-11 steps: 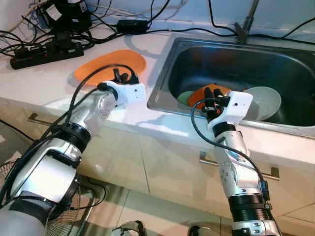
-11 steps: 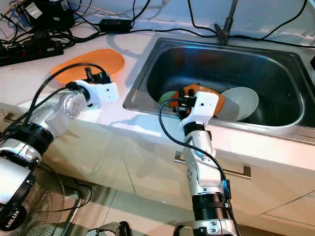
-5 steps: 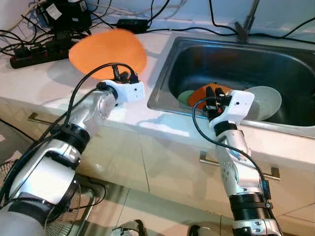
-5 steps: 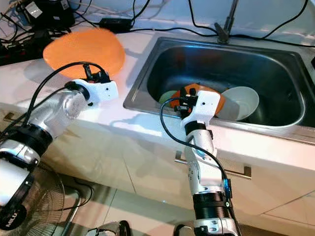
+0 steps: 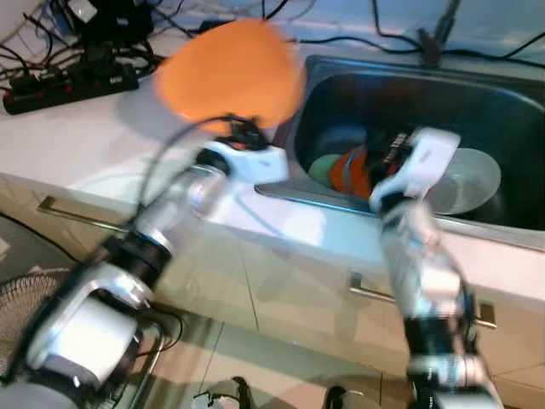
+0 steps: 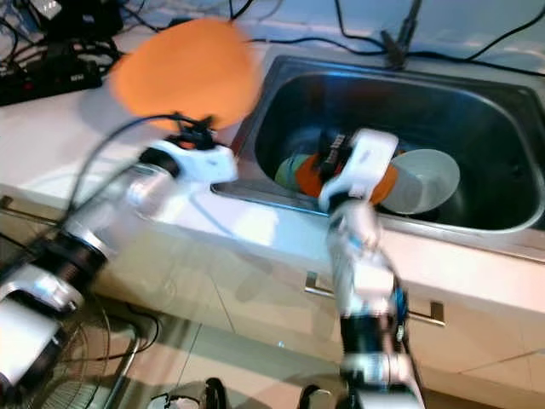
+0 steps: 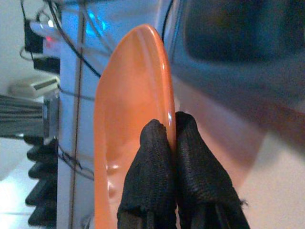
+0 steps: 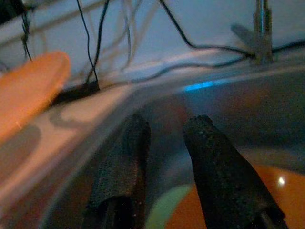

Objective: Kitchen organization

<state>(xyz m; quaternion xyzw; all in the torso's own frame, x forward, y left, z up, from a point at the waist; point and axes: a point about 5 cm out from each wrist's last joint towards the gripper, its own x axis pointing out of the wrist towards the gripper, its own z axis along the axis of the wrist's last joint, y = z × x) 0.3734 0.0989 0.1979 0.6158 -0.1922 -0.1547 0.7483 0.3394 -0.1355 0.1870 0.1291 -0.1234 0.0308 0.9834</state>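
An orange plate (image 5: 228,72) stood raised above the white countertop (image 5: 77,128), tilted up on edge beside the left rim of the steel sink (image 5: 477,94). The left gripper (image 7: 170,138) had it by the rim: in the left wrist view its two black fingers were pressed together with the plate's edge pinched between them. The head views were blurred, so finer detail of the arm was hard to read.

The right gripper (image 8: 164,131) hung over the sink basin, its fingers (image 8: 209,157) spread slightly apart with nothing between them. Below it in the basin lay a second orange dish (image 5: 349,170), with a small green dish (image 5: 322,169) just beside it on the left and a pale bowl (image 5: 464,179) on the right, leaning near the sink's front wall. Whether these dishes touched one another could not be told through the blur.

At the back left of the countertop a black power strip (image 5: 68,85) lay among tangled black cables (image 5: 145,25). A dark faucet (image 5: 438,30) rose behind the sink. Under the countertop ran pale cabinet fronts with a metal bar handle (image 5: 77,217), and a floor fan (image 5: 34,298) stood at lower left.
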